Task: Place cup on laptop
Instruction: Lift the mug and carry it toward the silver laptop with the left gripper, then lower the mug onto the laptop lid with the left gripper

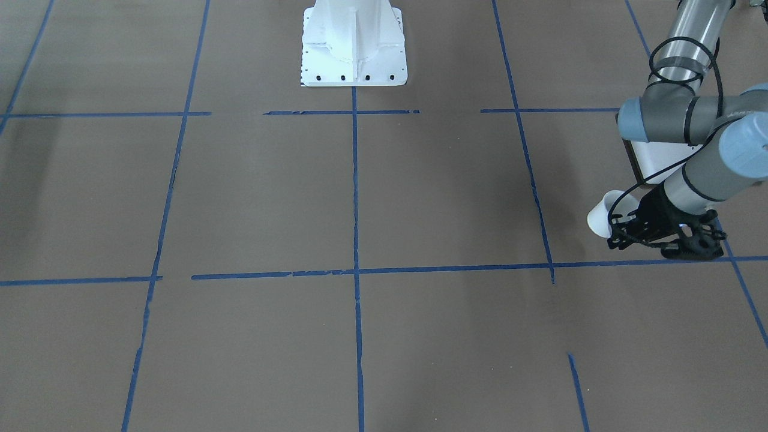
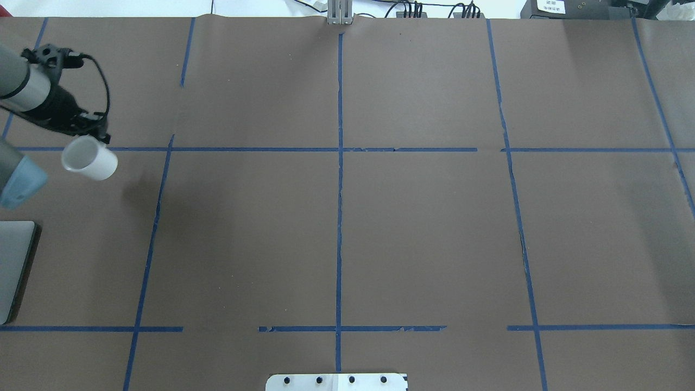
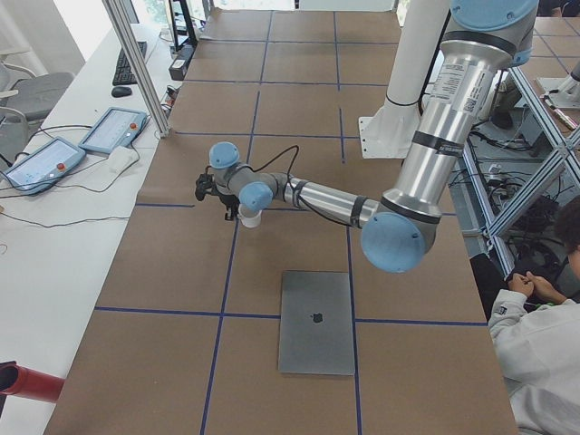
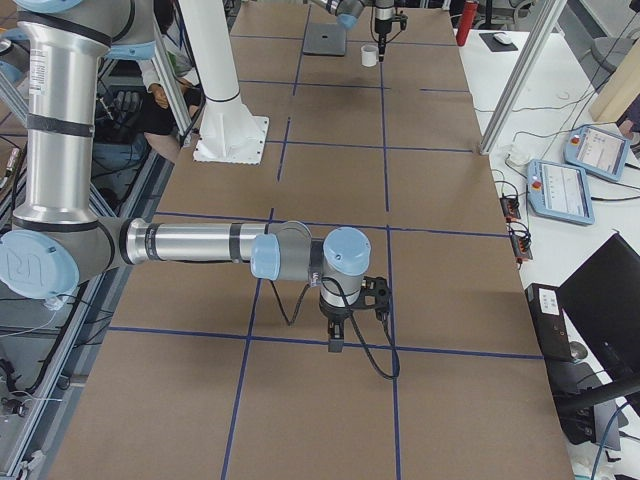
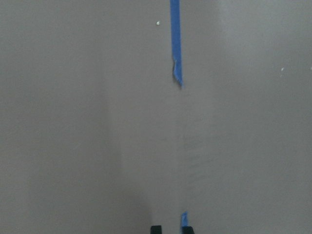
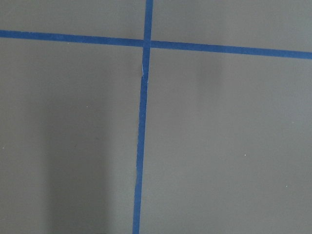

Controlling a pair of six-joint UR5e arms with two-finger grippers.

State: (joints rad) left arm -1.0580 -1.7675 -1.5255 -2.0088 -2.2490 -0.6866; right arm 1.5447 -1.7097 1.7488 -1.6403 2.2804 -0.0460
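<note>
The cup [image 2: 89, 158], a small white mug, hangs upright above the brown table at its far left, held at my left gripper [image 2: 91, 137], which is shut on it. The cup also shows in the front-facing view [image 1: 602, 216] beside the left gripper [image 1: 619, 231], and in the left side view [image 3: 250, 217]. The laptop [image 3: 316, 322], thin, silver-grey and closed, lies flat nearer the robot than the cup; only its edge shows overhead [image 2: 13, 260]. My right gripper [image 4: 335, 343] hovers over a tape crossing far from both; I cannot tell whether it is open or shut.
Blue tape lines [image 2: 339, 163] divide the brown paper-covered table. The robot's white base [image 1: 354, 45] stands at the table's middle near edge. Teach pendants [image 3: 54, 154] and a metal post [image 3: 136, 63] stand along the far side. A person [image 3: 544, 344] sits beside the robot.
</note>
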